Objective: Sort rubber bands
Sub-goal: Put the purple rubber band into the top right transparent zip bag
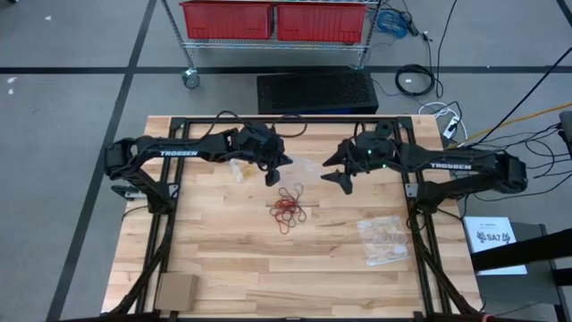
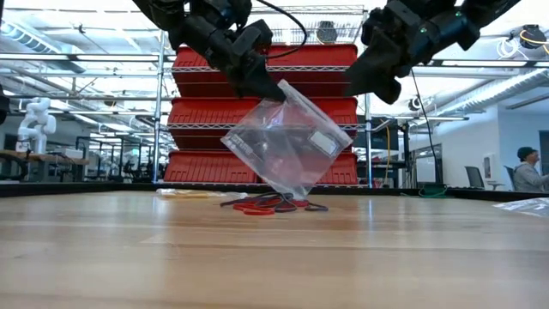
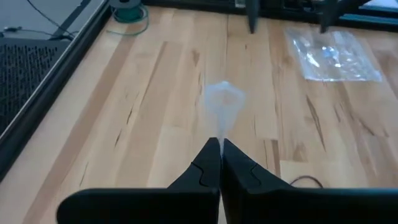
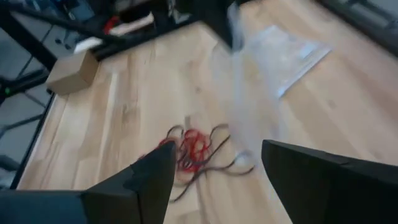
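The rubber bands (image 1: 289, 207) lie in a loose red and dark pile mid-table, also seen in the low view (image 2: 274, 204) and right wrist view (image 4: 191, 149). My left gripper (image 1: 275, 170) is above and just beyond the pile, shut on a clear plastic bag (image 2: 287, 142). My right gripper (image 1: 344, 179) hovers open to the bag's right, with its fingers (image 4: 155, 177) partly spread beyond and to the right of the pile, touching nothing. The bag looks like a faint blur (image 4: 249, 106) ahead of them. My left gripper (image 3: 219, 146) pinches the clear bag by an upper corner (image 2: 276, 93) between its two shut fingertips, slanting down from the table's left. The bag hangs tilted below the fingers. Its lowest corner (image 2: 294, 192) is just over the pile; whether it touches, I cannot tell.
A second clear bag (image 1: 384, 238) lies flat on the table's right side. A small bag with yellowish contents (image 1: 237, 170) lies under the left arm. A cardboard box (image 1: 176, 291) sits at the near left corner. Bare wood shows in front of the pile.
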